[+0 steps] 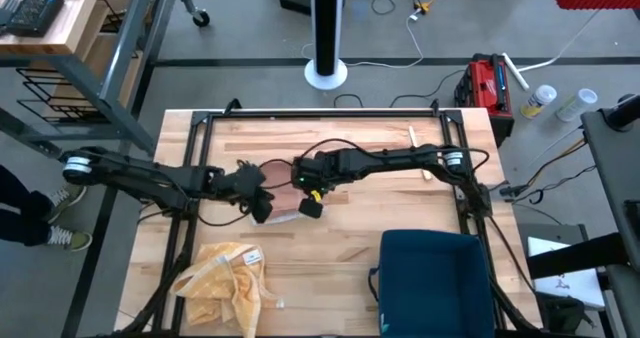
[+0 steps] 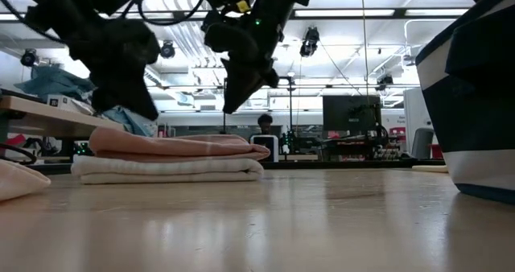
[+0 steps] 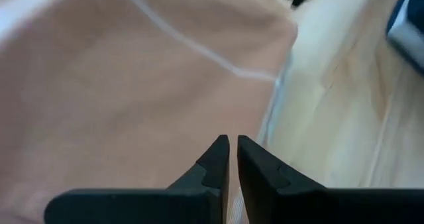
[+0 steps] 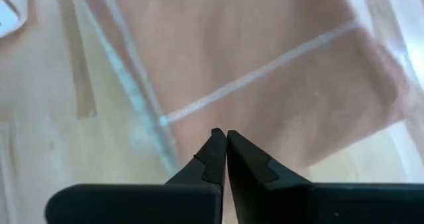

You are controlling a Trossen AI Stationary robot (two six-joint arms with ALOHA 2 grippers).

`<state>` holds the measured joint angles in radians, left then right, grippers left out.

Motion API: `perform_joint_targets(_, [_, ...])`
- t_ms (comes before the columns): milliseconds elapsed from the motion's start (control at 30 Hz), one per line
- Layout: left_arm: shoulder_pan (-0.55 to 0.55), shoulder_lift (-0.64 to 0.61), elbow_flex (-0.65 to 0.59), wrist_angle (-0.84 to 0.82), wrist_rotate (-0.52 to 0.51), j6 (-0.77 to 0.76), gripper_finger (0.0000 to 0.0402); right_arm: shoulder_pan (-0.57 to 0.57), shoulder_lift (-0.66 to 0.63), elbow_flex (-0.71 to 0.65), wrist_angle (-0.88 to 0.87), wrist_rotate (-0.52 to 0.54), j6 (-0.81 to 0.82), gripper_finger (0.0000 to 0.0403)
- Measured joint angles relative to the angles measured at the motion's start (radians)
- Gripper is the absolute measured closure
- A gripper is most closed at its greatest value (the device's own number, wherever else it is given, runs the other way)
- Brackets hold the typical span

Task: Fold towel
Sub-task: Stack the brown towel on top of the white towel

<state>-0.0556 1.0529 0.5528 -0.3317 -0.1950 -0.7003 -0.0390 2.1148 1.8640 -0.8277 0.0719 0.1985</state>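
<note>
Wooden planks made up the table (image 1: 350,248), with a dark blue bin (image 1: 432,278) at its near right edge and a crumpled yellow cloth (image 1: 225,278) near left. At mid-table the folded pink towel (image 2: 173,146) lay on a folded white towel (image 2: 165,169). Above them hung the left pincer (image 1: 262,208) and right pincer (image 1: 311,204), both closed and empty.

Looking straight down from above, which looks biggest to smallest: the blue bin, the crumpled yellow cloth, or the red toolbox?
1. Blue bin
2. Crumpled yellow cloth
3. Red toolbox, though it sits lower on the floor, so it may look smaller.
</note>
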Motion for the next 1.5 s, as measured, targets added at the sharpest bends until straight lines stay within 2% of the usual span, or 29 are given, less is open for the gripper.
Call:
perform_joint_targets(367, [-0.011,0.224,0.002,-0.006,0.176,0.005,0.0380,0.049,-0.005,-0.186,0.102,-0.003,0.087,0.0395])
perform_joint_targets(533, [-0.011,0.259,0.007,-0.012,0.276,0.006,0.0380,0.034,-0.008,-0.263,0.098,0.000,0.132,0.0395])
perform_joint_targets(667, [-0.011,0.219,0.005,-0.045,0.293,-0.024,0.0380,0.035,-0.021,-0.273,0.081,0.000,0.143,0.0395])
perform_joint_targets(933, [-0.021,0.025,0.002,-0.071,0.287,-0.049,0.0380,0.037,-0.129,-0.272,0.064,0.023,0.140,0.0395])
perform_joint_targets(1033, [-0.022,-0.044,0.001,-0.090,0.198,-0.032,0.0380,0.028,-0.169,-0.271,0.138,0.064,0.123,0.0395])
perform_joint_targets(1200, [-0.021,-0.107,0.002,-0.148,-0.155,0.011,0.0380,-0.021,-0.179,-0.271,0.311,0.079,0.120,0.0395])
perform_joint_targets(1267, [-0.020,-0.118,0.001,-0.191,-0.257,0.000,0.0381,-0.045,-0.161,-0.271,0.401,0.081,0.126,0.0395])
perform_joint_targets(1433, [-0.018,-0.086,-0.009,-0.275,-0.314,-0.056,0.0381,-0.100,-0.104,-0.269,0.560,0.088,0.177,0.0395])
perform_joint_targets(1500, [-0.018,-0.046,-0.011,-0.284,-0.326,-0.080,0.0381,-0.116,-0.081,-0.270,0.556,0.089,0.214,0.0395])
